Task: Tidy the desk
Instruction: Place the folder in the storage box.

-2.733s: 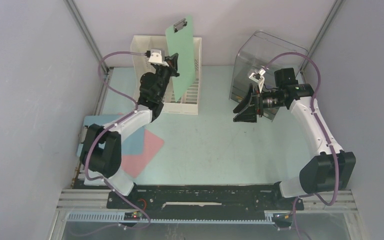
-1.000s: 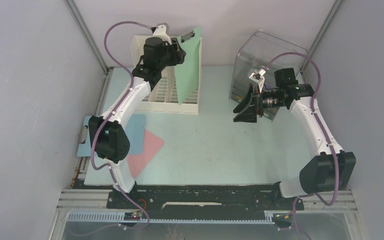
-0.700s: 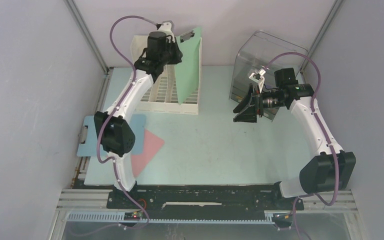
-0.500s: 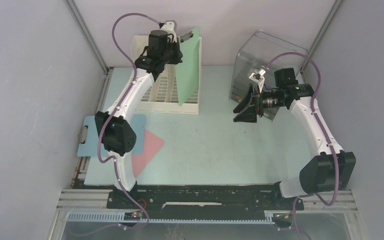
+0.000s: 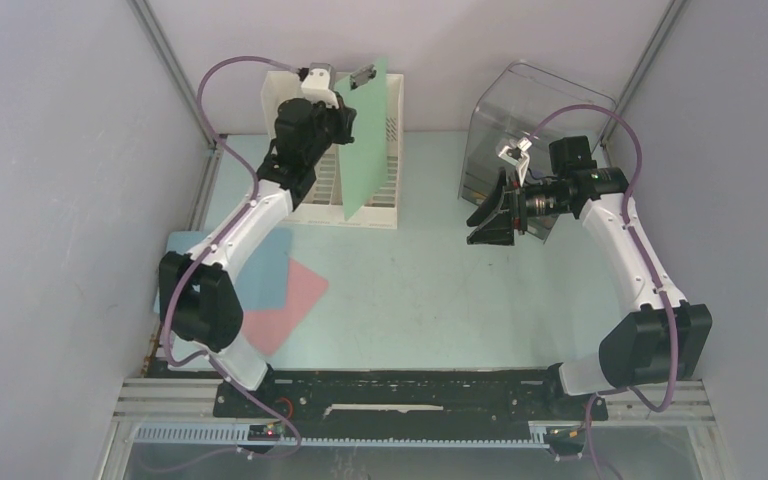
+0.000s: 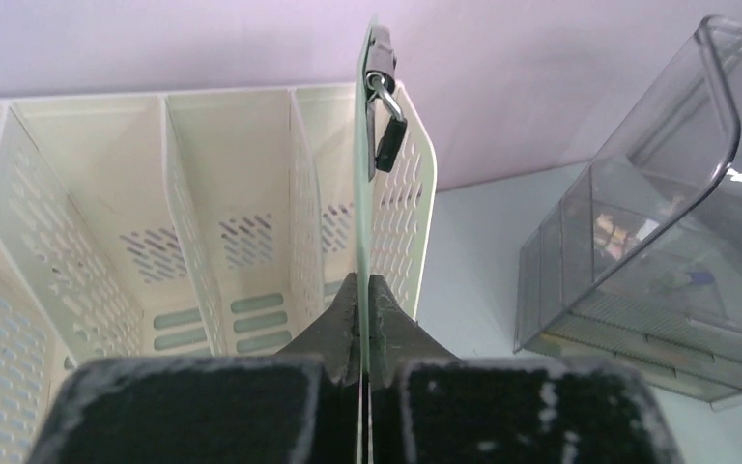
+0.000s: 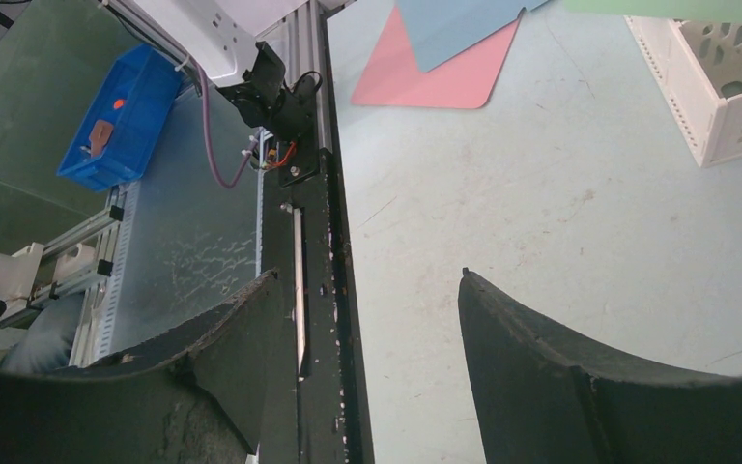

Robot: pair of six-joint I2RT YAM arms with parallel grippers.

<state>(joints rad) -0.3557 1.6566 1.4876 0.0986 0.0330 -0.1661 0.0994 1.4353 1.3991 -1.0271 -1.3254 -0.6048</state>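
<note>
Top view: left jaws pinch an upright thin green clipboard (image 5: 365,140) over a white perforated plastic file rack (image 5: 388,195). Right jaws are spread and empty. The pale mint-green rectangular desk surface (image 5: 430,290) lies beneath both.
Left wrist: jaws pressed on the clipboard's edge, with the file rack beyond them.
Right wrist: jaws apart, with the desk surface showing between them.

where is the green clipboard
Top view, back left: the green clipboard stands upright at the rightmost slot of the white file rack, clamped in the left end effector.
</note>
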